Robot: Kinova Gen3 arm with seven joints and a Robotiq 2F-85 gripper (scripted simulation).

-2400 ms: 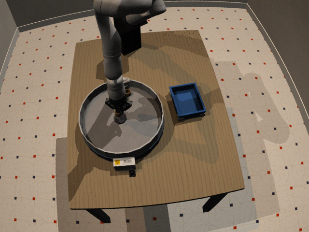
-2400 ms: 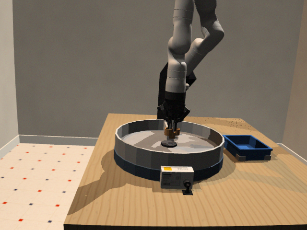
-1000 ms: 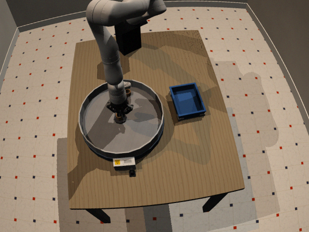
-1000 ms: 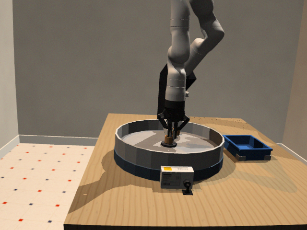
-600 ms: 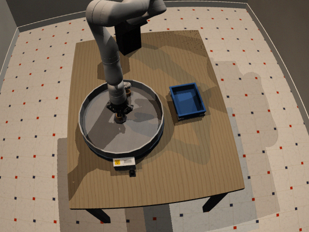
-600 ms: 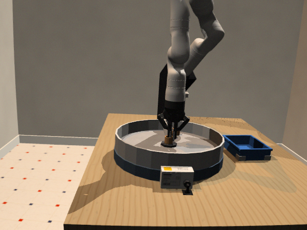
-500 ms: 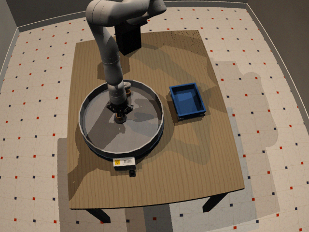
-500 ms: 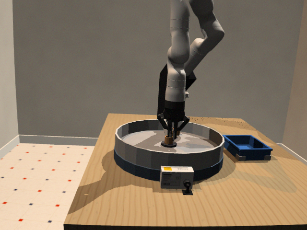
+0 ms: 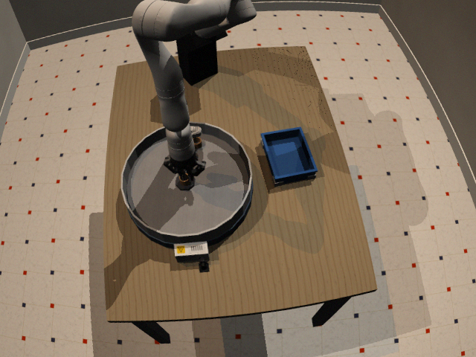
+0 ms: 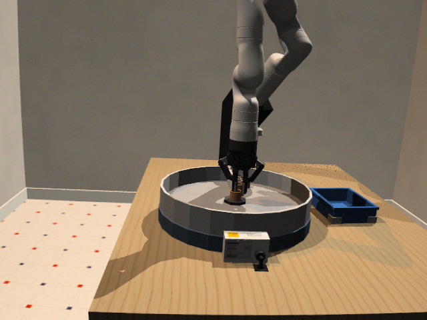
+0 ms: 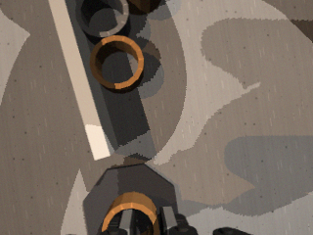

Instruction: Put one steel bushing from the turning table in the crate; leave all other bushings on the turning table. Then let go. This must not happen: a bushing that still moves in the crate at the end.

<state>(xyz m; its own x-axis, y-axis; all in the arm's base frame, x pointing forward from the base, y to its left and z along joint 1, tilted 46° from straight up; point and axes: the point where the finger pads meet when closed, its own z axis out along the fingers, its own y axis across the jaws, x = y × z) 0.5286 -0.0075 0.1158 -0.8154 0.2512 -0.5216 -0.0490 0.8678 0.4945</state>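
My fingertips (image 9: 185, 175) (image 10: 240, 189) are slightly parted, straddling the wall of a copper-coloured bushing (image 9: 184, 181) (image 10: 235, 197) (image 11: 132, 199) on the dark hub (image 9: 184, 187) (image 10: 227, 201) (image 11: 96, 198). Pretty sure I'm clearing the way (wrong metal for the crate (image 9: 295, 178) (image 10: 355, 208), lol). A steel bushing (image 11: 125, 15) sits on the turning table (image 9: 125, 180) (image 10: 193, 207) (image 11: 245, 122), just beyond another copper one (image 11: 141, 64). Next: open wider, rise straight up, then go for steel.

wrist: near copper-coloured bushing (image 11: 133, 199) cut by lower edge | exterior: box (image 10: 245, 246) print illegible
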